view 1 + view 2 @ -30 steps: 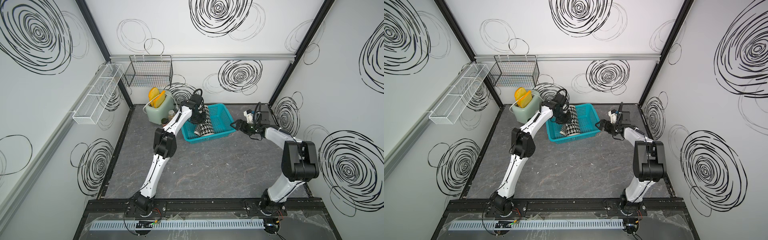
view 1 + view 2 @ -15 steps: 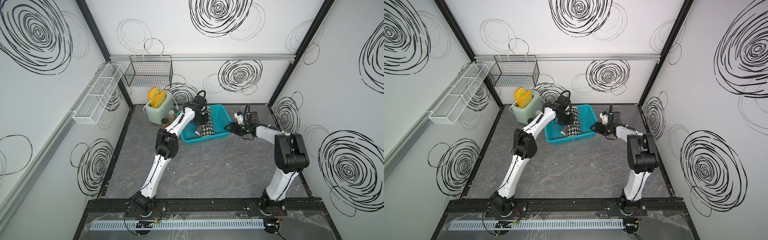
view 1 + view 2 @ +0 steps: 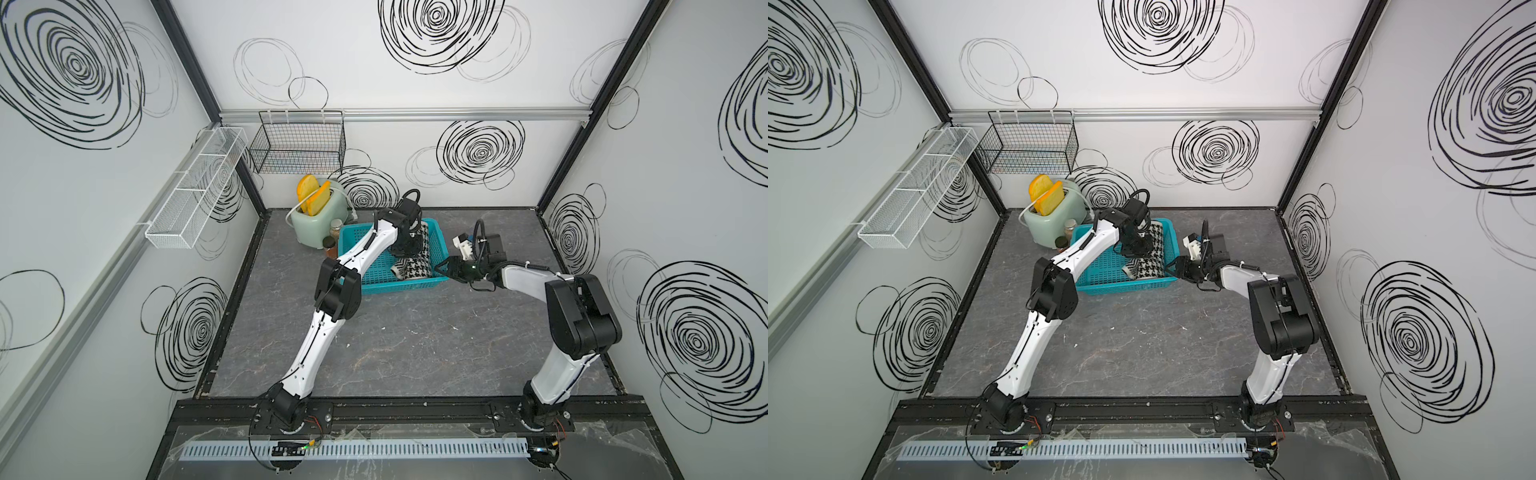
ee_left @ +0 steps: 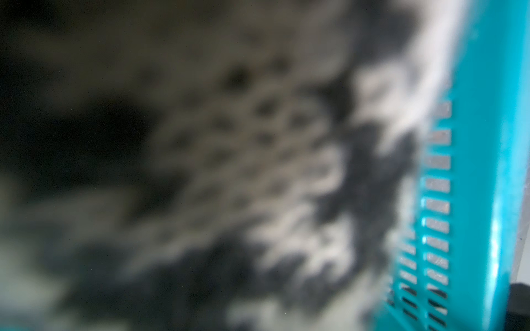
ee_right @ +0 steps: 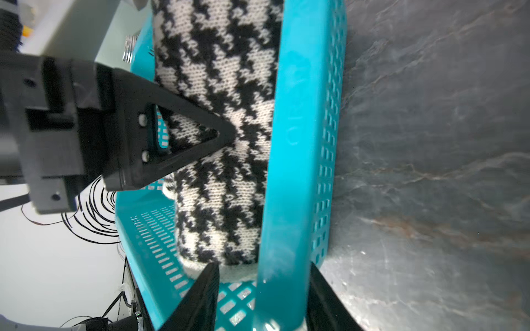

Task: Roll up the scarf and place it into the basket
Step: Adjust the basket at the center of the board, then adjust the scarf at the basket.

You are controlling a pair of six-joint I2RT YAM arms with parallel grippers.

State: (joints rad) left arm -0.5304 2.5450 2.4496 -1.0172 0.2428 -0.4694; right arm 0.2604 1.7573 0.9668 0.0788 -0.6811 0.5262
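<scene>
At the far left, a white mesh rack (image 3: 189,195) hung on the side wall. Next to it, a black wire basket (image 3: 297,145) hung on the back wall. Below them stood a pale green toaster (image 3: 318,222) with two toast slices in it. Two small jars (image 3: 332,241) sat just beside the turquoise basket (image 3: 376,286) on the grey surface (image 3: 415,345).

The left fingers (image 3: 406,249) reached down into the basket, drawn together, their tips against the scarf (image 3: 412,266). Whether any cloth was pinched between them was hidden. The scarf lay rolled inside the basket along its right-hand wall, houndstooth face outward.

In the right wrist view, the right fingers (image 5: 262,268) straddled the basket's rim (image 5: 289,143), one inside and one outside. I could not tell whether they clamped it.
</scene>
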